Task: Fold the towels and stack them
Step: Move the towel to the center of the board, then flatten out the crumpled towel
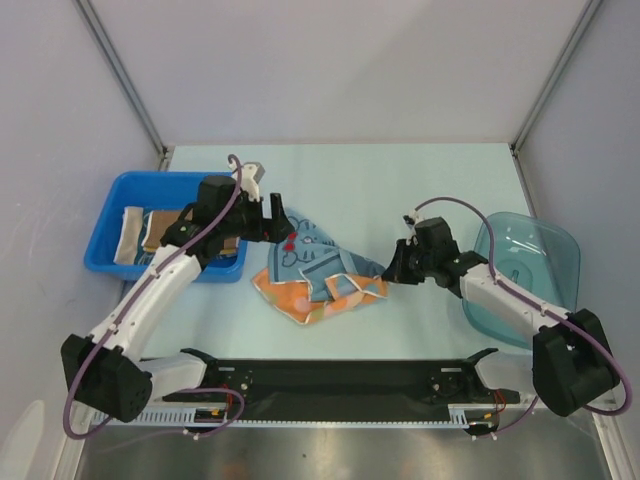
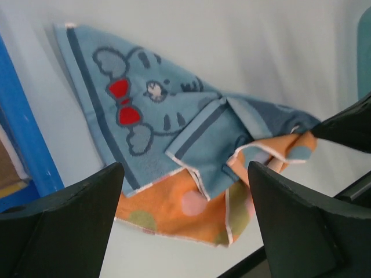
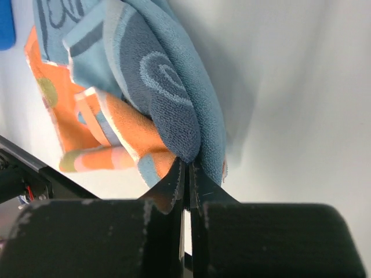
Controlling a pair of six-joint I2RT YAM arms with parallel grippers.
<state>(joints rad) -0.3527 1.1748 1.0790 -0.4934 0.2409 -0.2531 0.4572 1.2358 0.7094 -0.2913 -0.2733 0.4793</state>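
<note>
the light blue towel (image 1: 310, 250), with a cartoon face and a red bow, lies rumpled on the table (image 1: 420, 180) just right of the blue bin (image 1: 100, 262). an orange dotted layer (image 1: 300, 300) shows from under it. i cannot tell whether that is its reverse side or a second cloth. folded towels (image 1: 140, 230) sit inside the bin.

the left gripper (image 1: 275, 215) hangs over the towel corner nearest the bin, jaws spread wide and holding nothing. the right gripper (image 3: 186, 174) is pinched tight on the corner farthest from the bin, with a thick fold of blue terry between its tips.

the cloth looks light, limp and looped. it should not slip from a firm pinch, but it will sag and drape wherever it is unsupported. the hemmed corners are the best places to take hold. the corner beside the bin lies flat on the table, so the fingers (image 2: 69, 226) would likely need to press down and gather a pleat. a deep bite may catch the orange layer too.
</note>
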